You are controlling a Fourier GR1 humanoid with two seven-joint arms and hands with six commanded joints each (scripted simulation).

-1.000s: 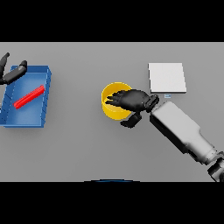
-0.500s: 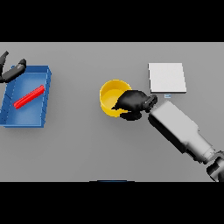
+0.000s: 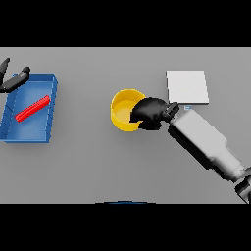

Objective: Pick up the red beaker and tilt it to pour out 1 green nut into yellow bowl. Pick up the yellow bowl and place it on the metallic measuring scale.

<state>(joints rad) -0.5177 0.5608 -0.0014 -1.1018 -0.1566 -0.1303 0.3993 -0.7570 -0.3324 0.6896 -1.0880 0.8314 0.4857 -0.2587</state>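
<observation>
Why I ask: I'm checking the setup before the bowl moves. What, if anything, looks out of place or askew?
The red beaker lies flat and slanted inside the blue tray, not upright. Otherwise nothing stands out: the right hand grips the yellow bowl at its rim.

Right hand (image 3: 151,113): black, glossy, rounded in form. It joins a blocky light grey forearm (image 3: 203,142) with flat faces and softened edges, ending in a darker grey section at the frame's lower right. Left hand (image 3: 12,81): black, only partly in frame; its arm apparently lies outside it.
</observation>
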